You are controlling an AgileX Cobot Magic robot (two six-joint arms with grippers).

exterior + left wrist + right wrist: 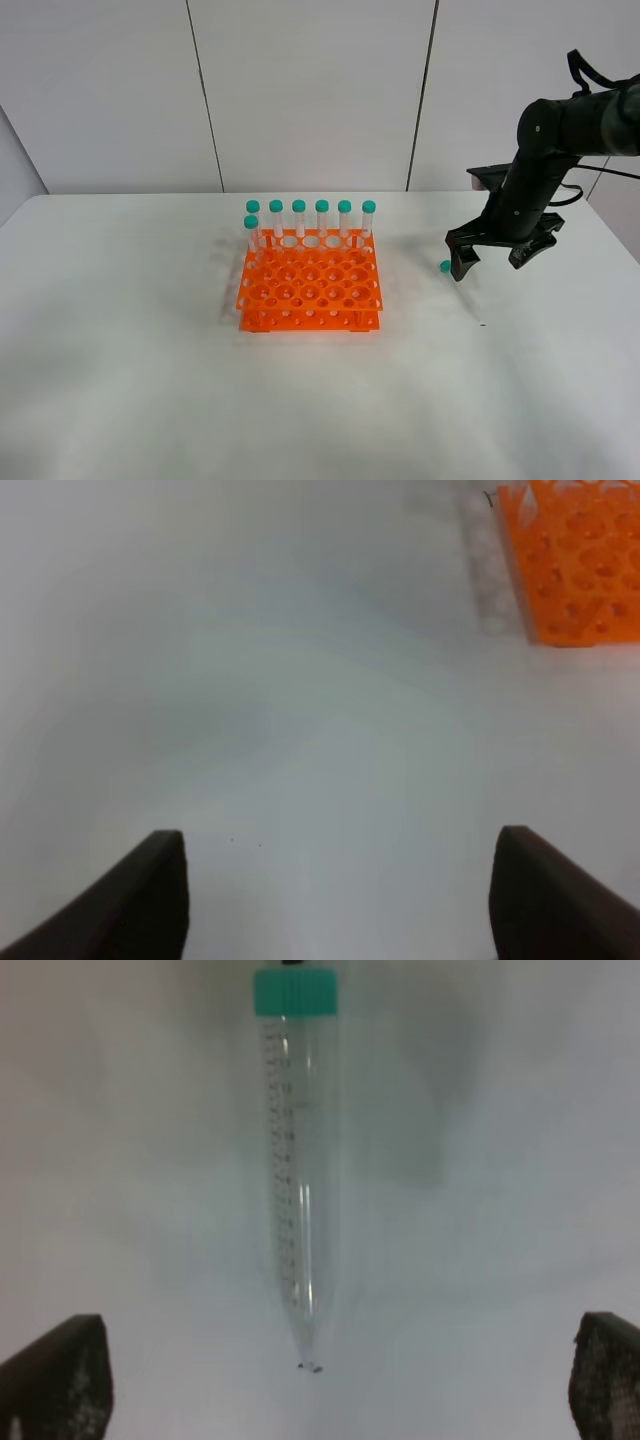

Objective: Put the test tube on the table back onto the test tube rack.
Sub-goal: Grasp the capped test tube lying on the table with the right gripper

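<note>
The white bench (pixel 150 400) took up most of what I could see, with a panelled wall (pixel 310 90) behind it. The black right arm (pixel 560 125) reached in from the right side and bent down over the bench.

The orange rack (pixel 310 285) stood near the middle of the bench. It held seven tubes (pixel 299 215), all upright with teal caps: six along the back row and one more at the left end of the row in front. The other holes were open.

The right gripper (pixel 492 262) hung low over the bench, off to the right of the rack and well apart from it. Its jaws were spread wide and had hold of nothing.

The tube (pixel 300 1180) lay flat on the bench under that gripper, in line with the gap between the jaws and touching neither one. Its cap (pixel 445 266) pointed toward the back and its tapered tip toward the front.

The left gripper (pixel 345 900) was also spread wide and empty. It hovered over bare bench with a corner of the rack (pixel 575 560) some way ahead of it.

A printed scale (pixel 275 1160) of small dark marks ran down the tube's side. It was too blurred for me to read, and I could make out no brand or label.
</note>
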